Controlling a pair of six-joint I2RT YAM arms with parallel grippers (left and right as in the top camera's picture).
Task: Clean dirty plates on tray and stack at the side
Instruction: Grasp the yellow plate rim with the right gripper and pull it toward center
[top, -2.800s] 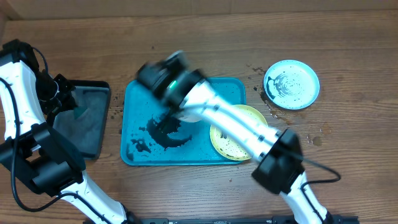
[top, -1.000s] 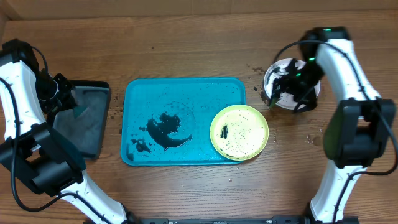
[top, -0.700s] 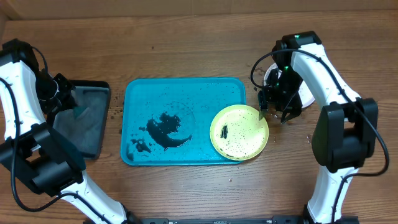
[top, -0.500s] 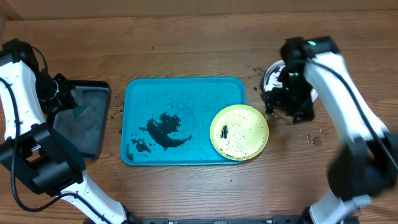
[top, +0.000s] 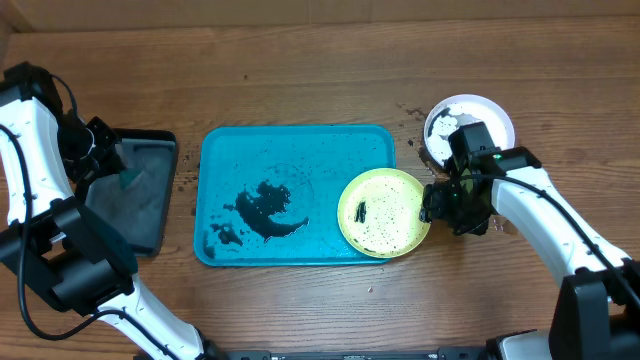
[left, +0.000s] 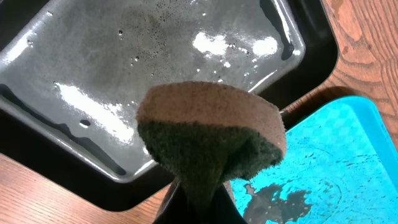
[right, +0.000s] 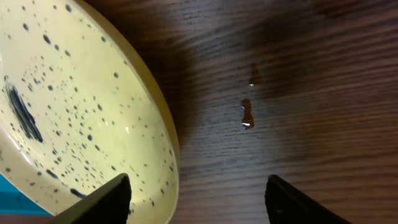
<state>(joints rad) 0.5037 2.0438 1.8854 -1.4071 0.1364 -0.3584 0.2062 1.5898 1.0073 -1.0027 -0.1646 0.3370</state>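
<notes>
Right of centre overhead, the right gripper (top: 443, 205), jaws spread, straddles the yellow-green plate (top: 385, 212) at its right rim; the left gripper (top: 110, 165), pinching a sponge (left: 211, 140), sits far left.

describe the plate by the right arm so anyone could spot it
Start at the big turquoise tray, centre of the overhead view. At its near right corner, overhanging the rim, sits a yellow-green plate. Unlike the white plate off the tray, it is speckled black with one dark streak.

Matt, grained brown wooden table (top: 300, 60). Smooth, glossy turquoise rounded-rectangle plastic tray (top: 340, 160). Rough, fibrous green-and-tan foam sponge (left: 211, 143).
</notes>
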